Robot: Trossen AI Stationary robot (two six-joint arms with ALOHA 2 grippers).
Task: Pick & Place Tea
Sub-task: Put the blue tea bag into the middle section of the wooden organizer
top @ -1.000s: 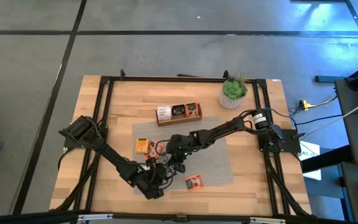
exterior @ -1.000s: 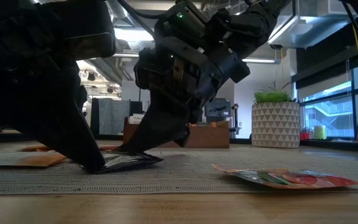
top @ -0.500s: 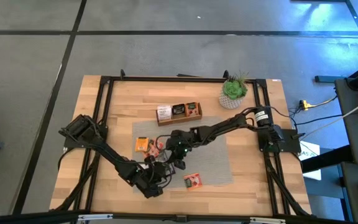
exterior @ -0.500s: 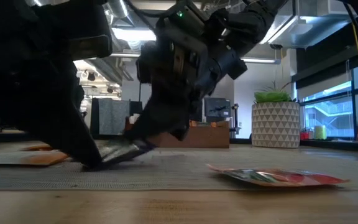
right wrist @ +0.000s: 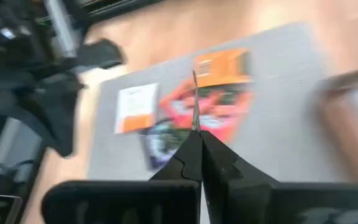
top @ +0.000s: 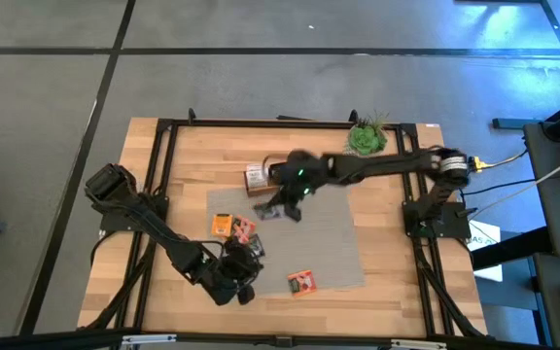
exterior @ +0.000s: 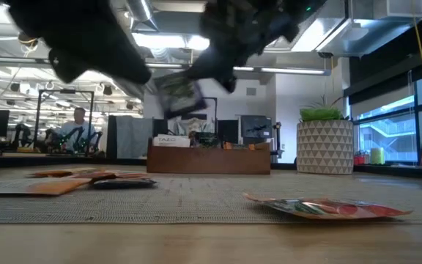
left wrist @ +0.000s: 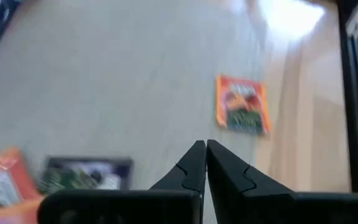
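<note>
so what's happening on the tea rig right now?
The right claw is shut on a tea sachet, carried in the air near the wooden tray. The left claw is shut and empty above the grey mat, near its front edge. More sachets lie on the mat, including an orange one by itself.

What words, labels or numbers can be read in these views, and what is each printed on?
"TAZO": it seems to read so, on the white sachet standing in the wooden tray, in the low view.
Held sachet, pinched in the right hand: printed, but too blurred to read.
Orange sachet and dark sachet on the mat: printed, but too blurred to read.
No other text is legible.
</note>
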